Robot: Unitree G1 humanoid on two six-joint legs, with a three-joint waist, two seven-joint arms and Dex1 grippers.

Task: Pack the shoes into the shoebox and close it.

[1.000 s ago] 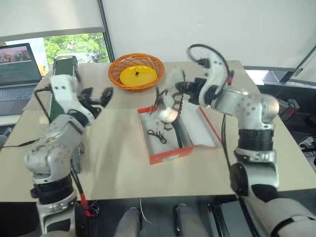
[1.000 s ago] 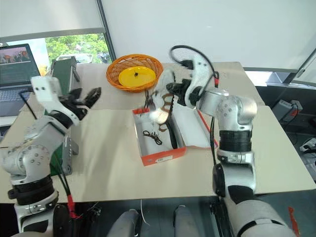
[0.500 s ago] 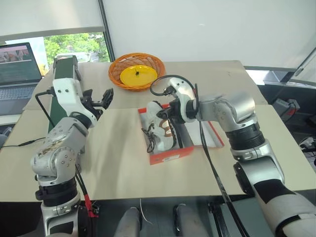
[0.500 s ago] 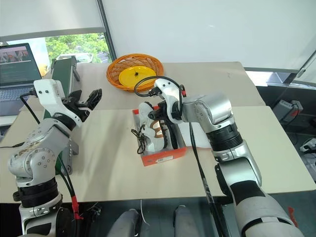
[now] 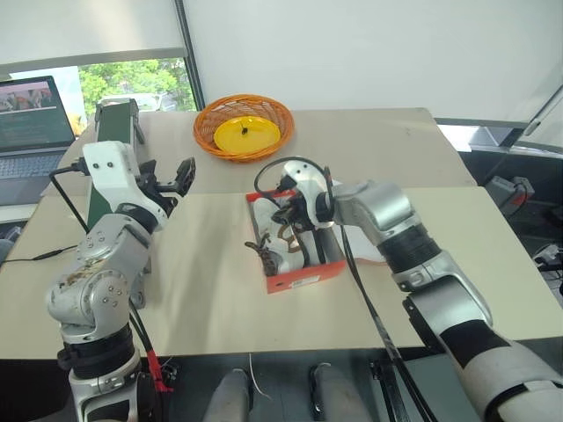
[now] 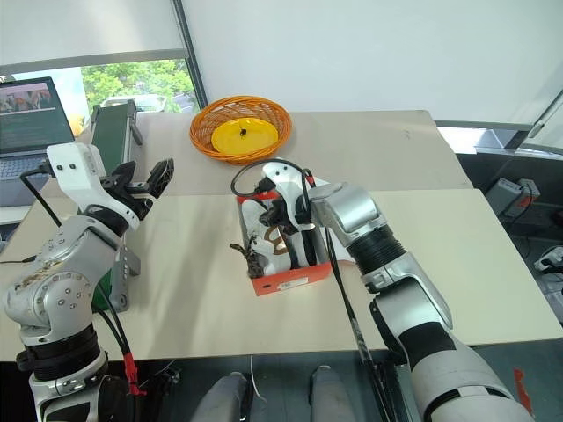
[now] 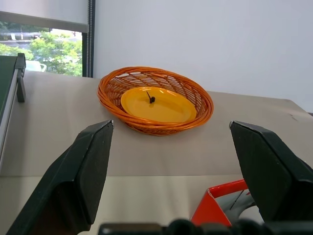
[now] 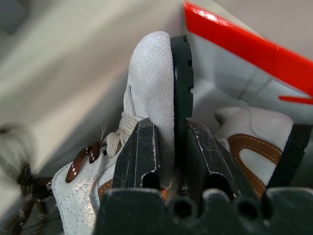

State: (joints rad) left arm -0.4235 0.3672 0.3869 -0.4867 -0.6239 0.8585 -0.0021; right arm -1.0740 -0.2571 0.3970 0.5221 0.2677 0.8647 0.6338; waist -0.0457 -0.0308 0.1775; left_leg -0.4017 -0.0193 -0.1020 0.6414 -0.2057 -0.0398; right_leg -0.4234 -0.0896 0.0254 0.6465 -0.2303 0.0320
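Note:
The red-orange shoebox (image 5: pixel 303 280) lies open mid-table, its lid (image 5: pixel 368 236) folded out to the right. My right gripper (image 5: pixel 295 215) reaches down into it, shut on a whitish suede shoe (image 8: pixel 151 73) with a black sole, brown trim and laces; its fingers (image 8: pixel 142 147) pinch the shoe's side wall. That shoe (image 6: pixel 264 242) rests in the box's left half with its laces spilling over the left wall. A second shoe (image 8: pixel 254 132) lies beside it in the box. My left gripper (image 5: pixel 167 176) hovers open and empty, left of the box.
An orange wicker basket (image 5: pixel 244 127) with a yellow plate (image 7: pixel 156 104) stands behind the box. A laptop (image 5: pixel 31 114) and a small conveyor with a dark green belt (image 5: pixel 110 132) sit at the far left. Bare tabletop lies in front of and to the right of the box.
My right gripper has come down and to the left with the shoe, from above the box into it. The left arm has stayed where it was.

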